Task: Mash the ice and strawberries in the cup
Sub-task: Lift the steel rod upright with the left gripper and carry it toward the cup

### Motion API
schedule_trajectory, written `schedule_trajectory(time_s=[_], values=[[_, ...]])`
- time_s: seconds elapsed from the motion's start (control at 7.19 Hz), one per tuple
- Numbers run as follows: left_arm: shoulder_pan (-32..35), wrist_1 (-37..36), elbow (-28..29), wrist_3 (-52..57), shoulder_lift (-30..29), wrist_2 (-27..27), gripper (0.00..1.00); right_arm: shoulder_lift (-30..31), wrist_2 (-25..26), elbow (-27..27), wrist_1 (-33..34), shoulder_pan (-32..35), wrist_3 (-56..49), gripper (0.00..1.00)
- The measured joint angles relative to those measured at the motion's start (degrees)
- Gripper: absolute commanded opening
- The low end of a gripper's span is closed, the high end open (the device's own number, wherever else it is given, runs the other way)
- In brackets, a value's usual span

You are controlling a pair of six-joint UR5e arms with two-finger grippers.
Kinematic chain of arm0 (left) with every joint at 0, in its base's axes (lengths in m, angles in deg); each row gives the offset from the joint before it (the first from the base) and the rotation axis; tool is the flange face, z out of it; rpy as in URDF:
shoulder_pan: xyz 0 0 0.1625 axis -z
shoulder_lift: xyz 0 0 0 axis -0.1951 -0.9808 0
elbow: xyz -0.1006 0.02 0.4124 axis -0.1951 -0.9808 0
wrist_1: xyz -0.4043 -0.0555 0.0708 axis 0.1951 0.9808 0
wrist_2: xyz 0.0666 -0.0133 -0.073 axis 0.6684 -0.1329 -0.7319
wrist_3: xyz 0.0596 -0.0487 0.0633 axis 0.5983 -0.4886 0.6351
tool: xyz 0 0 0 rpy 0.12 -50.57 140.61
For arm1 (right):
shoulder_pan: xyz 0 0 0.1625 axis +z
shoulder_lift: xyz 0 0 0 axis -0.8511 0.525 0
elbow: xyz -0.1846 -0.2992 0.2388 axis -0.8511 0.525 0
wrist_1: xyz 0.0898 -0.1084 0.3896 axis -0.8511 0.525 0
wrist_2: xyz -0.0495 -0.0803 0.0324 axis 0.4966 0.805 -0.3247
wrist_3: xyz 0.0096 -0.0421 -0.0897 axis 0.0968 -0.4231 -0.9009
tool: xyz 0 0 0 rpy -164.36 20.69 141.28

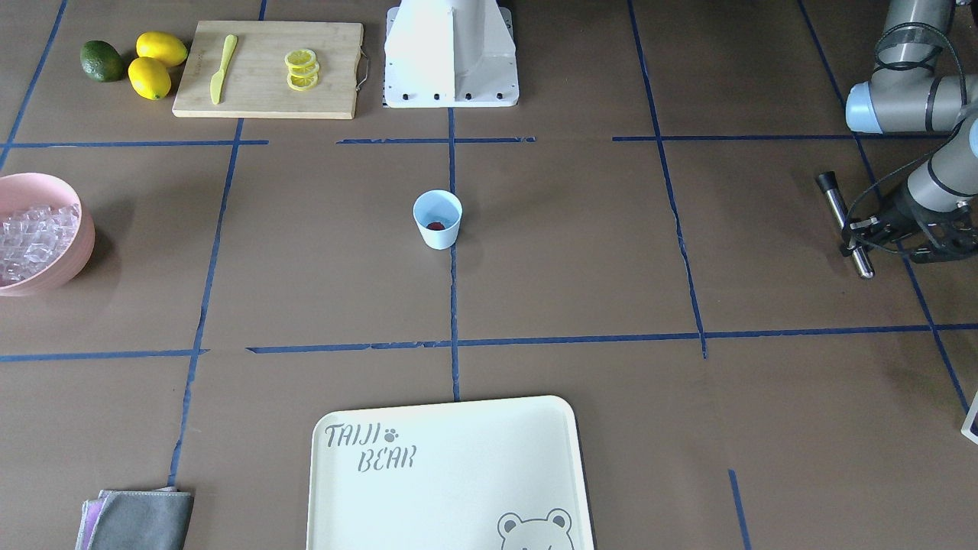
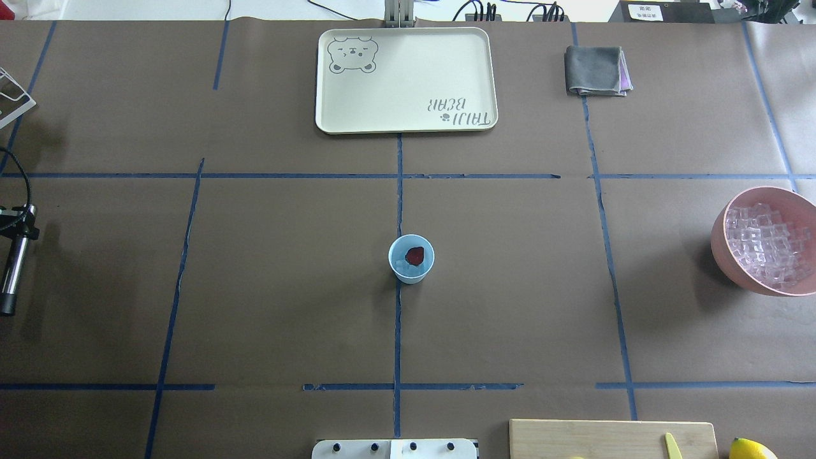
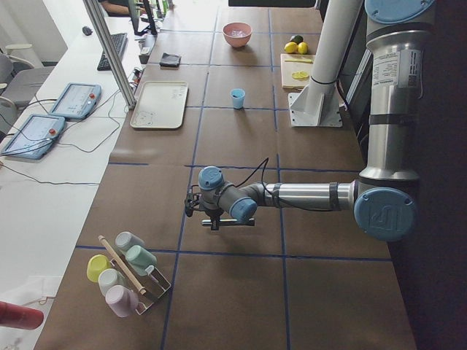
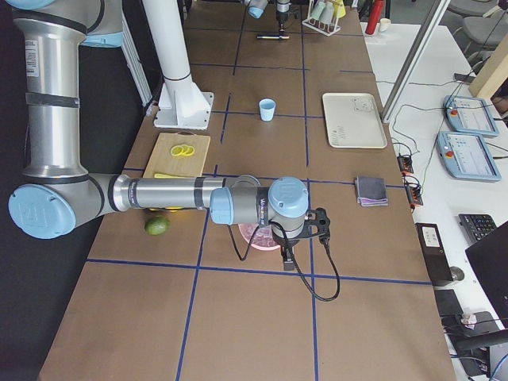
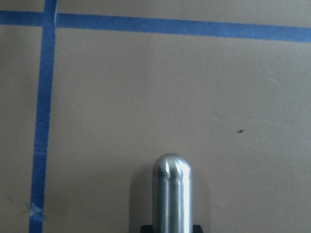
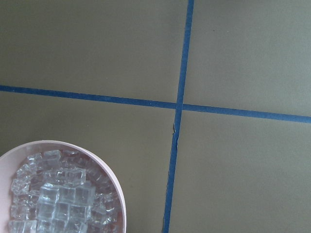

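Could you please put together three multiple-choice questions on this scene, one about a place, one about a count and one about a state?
1. Where does the strawberry lie?
A. on the tray
B. inside the cup
C. in the pink bowl

2. How many whole yellow lemons lie beside the cutting board?
A. two
B. four
C. five

3. What is the state of the left gripper?
A. open and empty
B. shut on a grey cloth
C. shut on the metal muddler

Answers:
1 B: the overhead view shows the red berry in the cup's blue inside.
2 A: the front-facing view shows just two yellow fruits there.
3 C: it clamps the steel rod, whose rounded tip shows in the left wrist view.
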Motion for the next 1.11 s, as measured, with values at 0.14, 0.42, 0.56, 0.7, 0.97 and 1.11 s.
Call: schedule_trajectory(time_s=[0.14, 0.42, 0.56, 0.7, 0.97, 1.11], values=[[0.55, -4.50, -6.32, 0.24, -0.49, -0.36, 0.00, 0.00, 0.11, -0.09, -0.02, 0.00, -0.02, 0.99], [-0.13, -8.99, -18.65, 0.57, -3.78, 2.75, 0.00, 0.05, 0.67, -0.31, -0.02, 0.00, -0.07, 0.99], [-2.19, -9.56, -23.17, 0.60, -6.59, 5.97, 0.00, 0.10, 1.39, -0.60, -0.02, 0.00, -0.10, 0.99], [-4.28, -9.75, -26.97, 0.60, -10.14, 8.67, 0.00, 0.23, 2.03, -1.08, -0.02, 0.00, -0.14, 0.99], [-11.07, -9.57, -32.62, 0.15, -16.86, 19.04, 0.00, 0.81, 2.40, -2.29, -0.01, 0.00, -0.17, 0.99], [-17.30, -9.06, -33.73, -0.18, -19.51, 28.27, 0.00, 0.96, 2.43, -2.76, 0.03, 0.00, -0.17, 0.99]])
